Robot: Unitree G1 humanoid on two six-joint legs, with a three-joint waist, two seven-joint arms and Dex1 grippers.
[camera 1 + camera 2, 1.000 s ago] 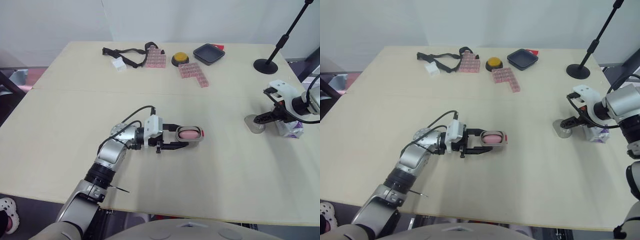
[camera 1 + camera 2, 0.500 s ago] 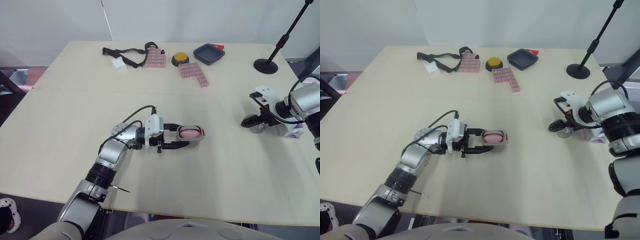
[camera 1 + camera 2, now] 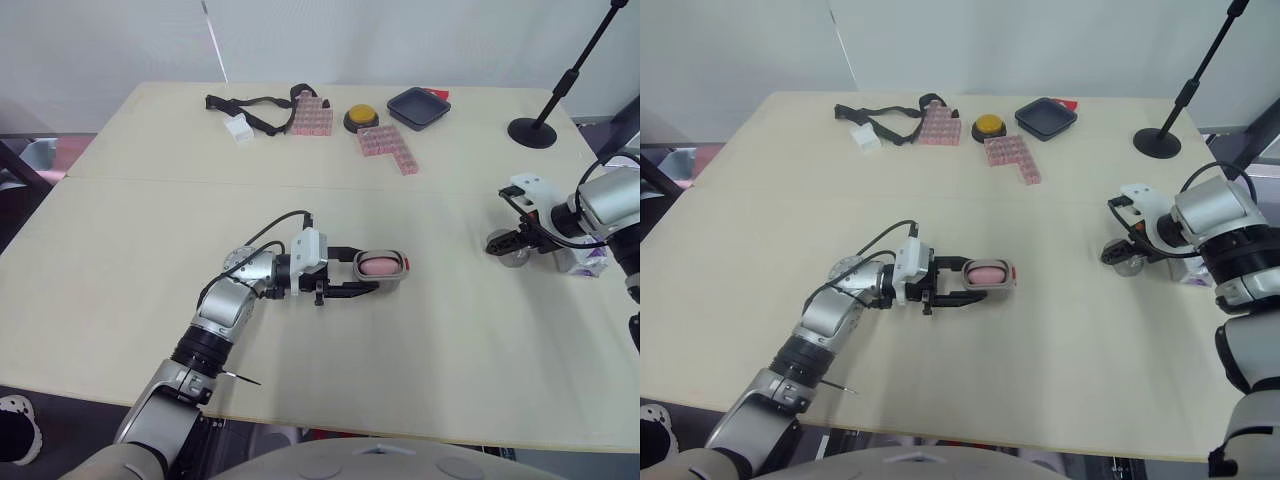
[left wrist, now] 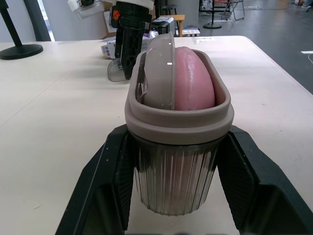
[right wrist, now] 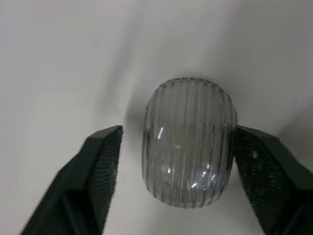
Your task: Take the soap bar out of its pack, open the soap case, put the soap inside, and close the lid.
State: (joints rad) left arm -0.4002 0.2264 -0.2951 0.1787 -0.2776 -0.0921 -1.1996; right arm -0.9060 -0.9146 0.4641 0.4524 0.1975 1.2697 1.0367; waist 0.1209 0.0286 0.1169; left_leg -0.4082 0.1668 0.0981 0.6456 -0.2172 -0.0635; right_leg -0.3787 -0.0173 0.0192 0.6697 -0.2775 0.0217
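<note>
The grey soap case (image 3: 380, 267) sits on the table with the pink soap bar (image 4: 191, 78) lying in it, top open. My left gripper (image 3: 372, 273) is shut on the soap case, one finger on each side. The clear ribbed lid (image 5: 188, 142) lies flat on the table at the right. My right gripper (image 3: 505, 243) hangs over it, open, its fingers (image 5: 98, 171) straddling the lid; one side shows a gap. The purple and white soap pack (image 3: 585, 262) lies just right of the lid.
Along the far edge lie a black strap (image 3: 250, 103), a white block (image 3: 238, 128), two pink block sheets (image 3: 311, 117), a yellow button (image 3: 359, 119) and a dark tray (image 3: 417, 107). A stand's round base (image 3: 532, 131) sits at the far right.
My right gripper has swung left from beside the lid and now straddles it. The left gripper and the soap case have stayed put.
</note>
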